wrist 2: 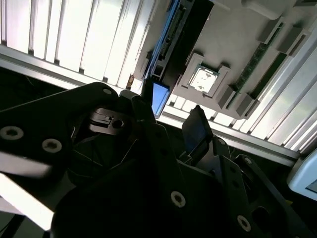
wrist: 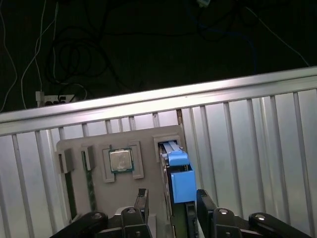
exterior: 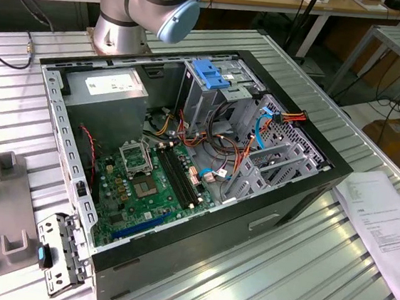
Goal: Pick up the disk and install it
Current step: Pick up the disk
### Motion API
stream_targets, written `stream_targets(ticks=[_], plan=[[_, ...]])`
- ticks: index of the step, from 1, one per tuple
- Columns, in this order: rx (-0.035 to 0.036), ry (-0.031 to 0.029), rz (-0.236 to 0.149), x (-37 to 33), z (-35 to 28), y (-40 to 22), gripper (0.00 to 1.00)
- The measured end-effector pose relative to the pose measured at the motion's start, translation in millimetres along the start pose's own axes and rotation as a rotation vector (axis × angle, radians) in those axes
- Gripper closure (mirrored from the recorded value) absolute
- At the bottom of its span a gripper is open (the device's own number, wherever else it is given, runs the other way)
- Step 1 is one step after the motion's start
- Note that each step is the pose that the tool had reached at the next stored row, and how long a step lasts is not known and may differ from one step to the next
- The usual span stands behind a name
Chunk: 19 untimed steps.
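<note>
Over on the grey fixture tray [wrist: 148, 136], well apart from the open computer case [exterior: 249, 230], the disk [wrist: 181, 181] stands on edge in its slot with a blue rail uppermost. That pose leaves both flat faces free for a pinch. The gripper [wrist: 172, 198] hangs just above it, jaws spread, one to each side of the disk and not closed on it. A processor chip [wrist: 121, 160] lies in its own recess nearby, so each part can be reached alone. The drive cage [exterior: 208, 86] in the case is likely where the disk goes.

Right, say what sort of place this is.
Probably a robotics lab: an open black computer case with a green motherboard lies on a ribbed aluminium table, by a silver-grey robot arm.
</note>
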<state>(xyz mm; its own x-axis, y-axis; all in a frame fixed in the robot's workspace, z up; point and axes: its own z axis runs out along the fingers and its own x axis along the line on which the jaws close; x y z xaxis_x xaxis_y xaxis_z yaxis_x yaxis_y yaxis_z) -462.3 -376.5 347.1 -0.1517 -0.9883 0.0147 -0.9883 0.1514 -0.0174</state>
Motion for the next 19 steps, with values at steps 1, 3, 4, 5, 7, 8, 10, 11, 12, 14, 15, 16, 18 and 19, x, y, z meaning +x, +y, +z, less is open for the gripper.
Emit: stream_targets(ticks=[1, 3, 4, 5, 7, 8, 10, 11, 12, 14, 15, 16, 18, 19], plan=[[0.0001, 0.0, 0.0, -0.1, 0.8, 0.5, 0.49], [0.0, 0.0001, -0.001, -0.5, 2.3, 1.5, 0.49], [0.0002, -0.0001, -0.002, -1.0, 3.3, 2.2, 0.49], [0.0003, 0.0, -0.003, -1.3, 4.0, 2.7, 0.49], [0.0004, 0.0, -0.004, -1.7, 5.3, 3.8, 0.49], [0.0006, 0.0, -0.004, -1.7, 6.2, 4.7, 0.49], [0.0009, -0.0002, -0.005, -1.8, 7.8, 5.9, 0.49], [0.0009, -0.0002, -0.006, -2.0, 8.4, 6.5, 0.49], [0.001, -0.0002, -0.006, -2.2, 9.1, 7.1, 0.49], [0.001, -0.0002, -0.007, -2.7, 9.9, 7.5, 0.49], [0.0009, -0.0001, -0.007, -2.9, 10.3, 7.7, 0.49], [0.0011, -0.0002, -0.007, -3.3, 11.0, 8.0, 0.49], [0.0012, -0.0003, -0.007, -3.8, 12.3, 8.4, 0.49], [0.0011, -0.0003, -0.007, -4.0, 12.8, 8.7, 0.49]])
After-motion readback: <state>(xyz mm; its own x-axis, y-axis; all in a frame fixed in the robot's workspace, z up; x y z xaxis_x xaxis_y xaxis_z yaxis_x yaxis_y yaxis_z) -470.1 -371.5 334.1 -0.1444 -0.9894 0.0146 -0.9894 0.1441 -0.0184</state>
